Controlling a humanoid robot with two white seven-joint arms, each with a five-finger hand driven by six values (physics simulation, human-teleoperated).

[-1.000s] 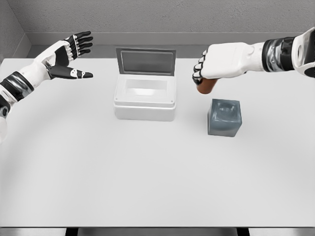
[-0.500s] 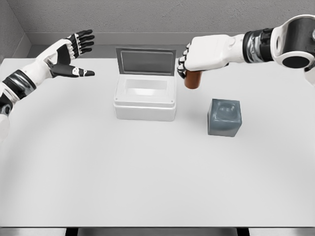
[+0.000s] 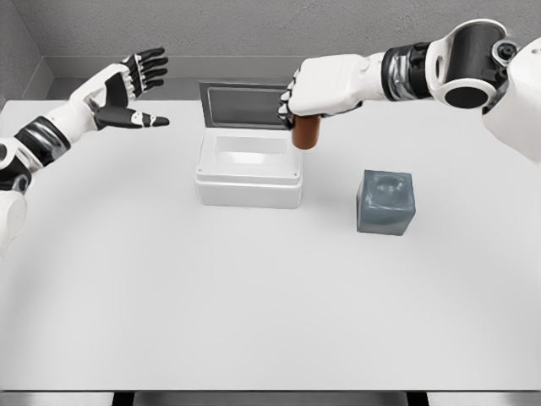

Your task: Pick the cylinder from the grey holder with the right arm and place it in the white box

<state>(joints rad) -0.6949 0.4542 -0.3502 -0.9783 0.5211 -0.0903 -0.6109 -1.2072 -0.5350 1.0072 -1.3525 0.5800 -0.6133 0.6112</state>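
My right hand point(image 3: 308, 95) is shut on a brown cylinder point(image 3: 306, 133), which hangs upright from the fist above the right rim of the white box point(image 3: 248, 173). The box stands with its lid raised at the back and its inside bare. The grey holder point(image 3: 385, 202) sits on the table to the right of the box, its top socket vacant. At the far left my left hand point(image 3: 133, 89) floats over the table with fingers spread, holding nothing.
The white table point(image 3: 254, 296) stretches wide in front of the box and holder. A grey wall runs along the back edge behind the box lid.
My right hand has carried the cylinder leftward and slightly up, from above the holder's left side to the box's right rim. The left hand has barely shifted.
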